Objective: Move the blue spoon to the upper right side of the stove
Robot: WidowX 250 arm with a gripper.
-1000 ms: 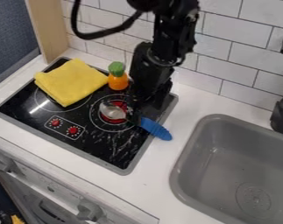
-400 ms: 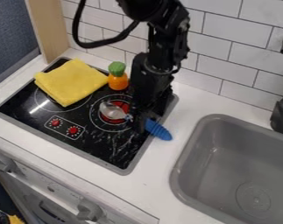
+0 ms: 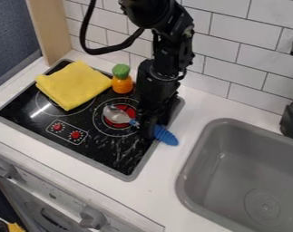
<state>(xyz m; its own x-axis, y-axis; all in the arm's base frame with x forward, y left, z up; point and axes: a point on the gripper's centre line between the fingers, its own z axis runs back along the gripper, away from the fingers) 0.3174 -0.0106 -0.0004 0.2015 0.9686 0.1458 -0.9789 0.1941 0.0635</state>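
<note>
Camera view: the blue spoon (image 3: pixel 165 135) crosses the right edge of the stove (image 3: pixel 99 152) at your gripper (image 3: pixel 147 133); you can't tell if it's gripped. A loose hold could drop it.

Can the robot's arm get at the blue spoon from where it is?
Probably yes: the gripper hangs right over the blue spoon's handle, with nothing visible in between.
</note>
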